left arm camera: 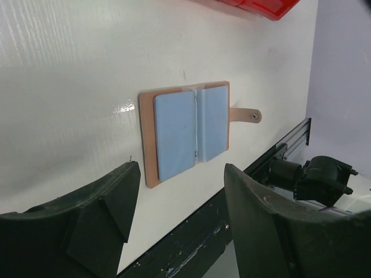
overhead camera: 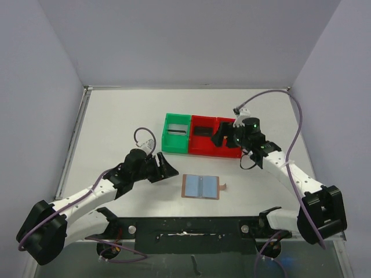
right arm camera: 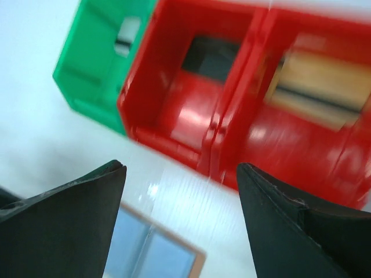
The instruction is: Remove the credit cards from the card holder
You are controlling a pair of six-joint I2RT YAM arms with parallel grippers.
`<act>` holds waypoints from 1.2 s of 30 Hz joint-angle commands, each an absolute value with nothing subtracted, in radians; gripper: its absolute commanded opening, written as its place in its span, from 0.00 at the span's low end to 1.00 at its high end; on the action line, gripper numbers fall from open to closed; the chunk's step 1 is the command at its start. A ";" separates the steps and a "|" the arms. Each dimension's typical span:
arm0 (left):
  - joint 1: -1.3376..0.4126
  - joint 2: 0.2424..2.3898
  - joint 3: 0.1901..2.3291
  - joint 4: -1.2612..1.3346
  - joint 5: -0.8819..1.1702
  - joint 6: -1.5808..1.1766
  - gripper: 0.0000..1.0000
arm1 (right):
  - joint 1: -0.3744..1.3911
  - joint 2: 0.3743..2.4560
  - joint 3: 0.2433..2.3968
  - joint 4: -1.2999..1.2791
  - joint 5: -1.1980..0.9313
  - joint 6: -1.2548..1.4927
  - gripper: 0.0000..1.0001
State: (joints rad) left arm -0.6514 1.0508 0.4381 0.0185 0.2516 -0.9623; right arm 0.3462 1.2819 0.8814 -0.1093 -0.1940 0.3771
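The card holder [overhead camera: 201, 187] lies open and flat on the white table, brown outside, pale blue pockets up, its little tab [left arm camera: 246, 116] sticking out to the right. No card shows in its pockets [left arm camera: 188, 130]. My left gripper [overhead camera: 167, 168] hovers just left of it, open and empty [left arm camera: 181, 174]. Over the red bins, my right gripper [overhead camera: 225, 138] is open and empty too [right arm camera: 181, 168]. Credit cards lie in the bins: a pale one [overhead camera: 178, 131] in the green bin, a dark one [right arm camera: 211, 58] and a tan one [right arm camera: 319, 87] in the red compartments. The holder's corner [right arm camera: 156, 255] shows below the right fingers.
A green bin [overhead camera: 169, 142] and a two-compartment red bin [overhead camera: 200, 152] stand side by side behind the holder. The table's dark front rail [left arm camera: 191, 243] runs close under the left gripper. Grey walls close in the table on three sides.
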 commanded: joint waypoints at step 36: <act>-0.795 1.412 0.582 0.216 0.282 -1.004 0.58 | 0.834 1.064 0.462 -0.333 0.165 1.194 0.54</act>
